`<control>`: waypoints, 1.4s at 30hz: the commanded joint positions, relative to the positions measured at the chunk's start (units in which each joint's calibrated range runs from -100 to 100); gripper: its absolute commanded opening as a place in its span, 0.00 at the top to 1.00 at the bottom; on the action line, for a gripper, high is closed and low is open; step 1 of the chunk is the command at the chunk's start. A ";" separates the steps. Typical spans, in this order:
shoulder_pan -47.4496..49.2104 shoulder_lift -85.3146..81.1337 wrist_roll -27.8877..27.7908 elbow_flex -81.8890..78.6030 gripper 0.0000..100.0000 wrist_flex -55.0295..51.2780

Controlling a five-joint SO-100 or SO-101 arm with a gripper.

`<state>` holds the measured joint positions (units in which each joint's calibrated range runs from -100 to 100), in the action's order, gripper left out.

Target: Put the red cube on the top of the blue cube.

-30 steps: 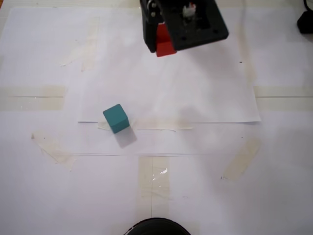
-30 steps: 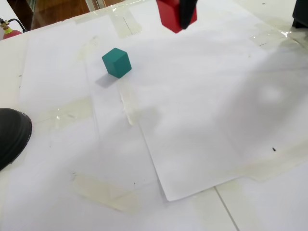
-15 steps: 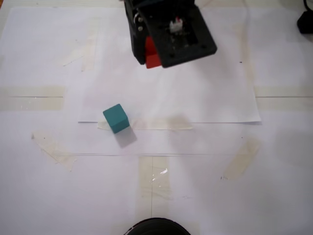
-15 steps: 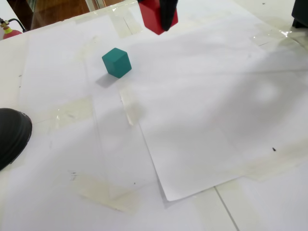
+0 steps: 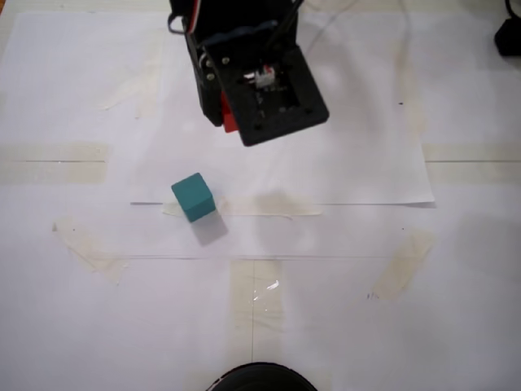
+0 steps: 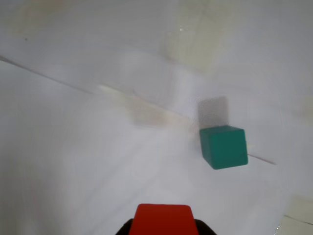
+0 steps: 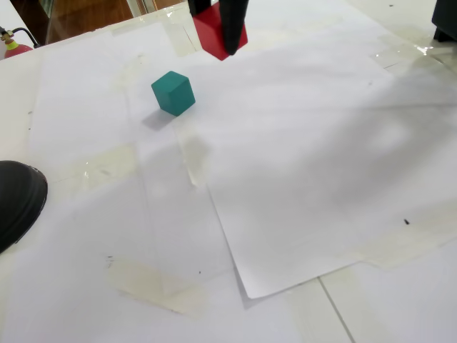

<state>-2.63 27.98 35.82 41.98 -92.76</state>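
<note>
two small matte cubes on record, one bright red [image 7: 213, 31], one teal blue-green [image 5: 194, 197].
item, red cube: clamped between the fingers of my black two-finger gripper [image 7: 218, 36], carried clear of the surface. in a fixed view only a sliver of red [image 5: 229, 119] shows at the left edge of my black housing; in the wrist view its top face [image 6: 163, 220] sits at the bottom edge with dark finger parts either side.
item, teal cube: alone on the white paper-covered table [image 5: 342, 269], near the lower edge of a taped white sheet [image 5: 350, 167], well apart from the red cube. shadow falls just beside it. in the wrist view it [image 6: 223, 147] lies ahead and to the right of the red cube.
item, dark rounded object [image 7: 18, 201]: left edge of a fixed view, identity unclear, possibly a camera base.
item, strips of translucent tape [image 5: 254, 297]: scattered across the paper.
</note>
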 commanded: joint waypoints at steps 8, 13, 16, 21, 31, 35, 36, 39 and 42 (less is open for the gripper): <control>-2.06 0.69 -2.15 8.00 0.91 1.57; -2.14 2.06 -3.42 9.72 0.91 1.73; -2.36 2.75 -4.25 10.00 0.91 2.30; -2.74 3.00 -4.10 10.00 0.91 1.65; -2.97 3.00 -3.76 10.18 0.91 0.75; -2.89 4.03 -3.66 12.63 0.91 -0.96; -2.82 5.32 -3.61 15.53 0.90 -2.59; -2.21 10.13 -3.52 26.70 0.90 -7.08; -1.08 10.04 -2.83 27.15 0.90 -7.08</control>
<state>-4.90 39.44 32.01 59.69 -97.80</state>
